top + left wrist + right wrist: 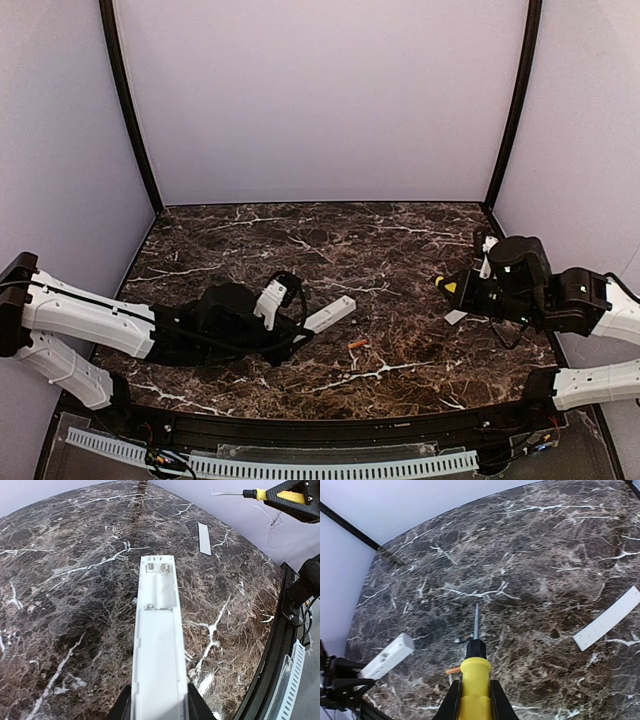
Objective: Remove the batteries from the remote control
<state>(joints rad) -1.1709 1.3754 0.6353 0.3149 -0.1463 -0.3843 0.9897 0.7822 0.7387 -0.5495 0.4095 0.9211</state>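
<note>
My left gripper (159,706) is shut on the remote control (157,645), a long white bar held back side up, low over the table. Its open battery bay (159,586) shows only metal contacts. In the top view the left gripper (296,333) holds the remote control (331,313) at centre left. One orange battery (356,344) lies on the table just right of it; it also shows in the right wrist view (452,670). A second small, partly orange piece (463,639) lies by the screwdriver shaft. My right gripper (475,701) is shut on a yellow-handled screwdriver (475,672) held above the table.
The flat white cover strip (455,317) lies on the marble near the right gripper (458,287); it also shows in the left wrist view (204,538) and the right wrist view (607,619). Purple walls enclose the table on three sides.
</note>
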